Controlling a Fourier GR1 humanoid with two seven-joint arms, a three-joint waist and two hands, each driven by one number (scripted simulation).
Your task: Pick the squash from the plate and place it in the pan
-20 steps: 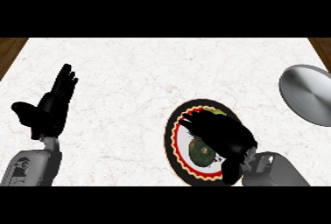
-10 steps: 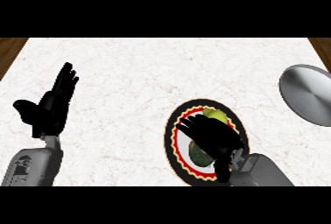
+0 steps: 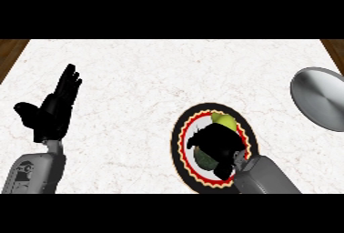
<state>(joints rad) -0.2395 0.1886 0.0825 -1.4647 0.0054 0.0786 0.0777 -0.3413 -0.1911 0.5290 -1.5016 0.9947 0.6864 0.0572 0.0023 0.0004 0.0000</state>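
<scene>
Since the earlier frame, the right hand (image 3: pixel 216 143) has moved left over the plate and is now curled over the squash (image 3: pixel 224 120), of which a dark green part is seen. Squash and hand are both found on the plate (image 3: pixel 180 136), near the counter's near edge. By the counter's left edge, the left hand (image 3: pixel 52 110) is held open, fingers up. At the right edge lies the pan (image 3: pixel 321 104).
</scene>
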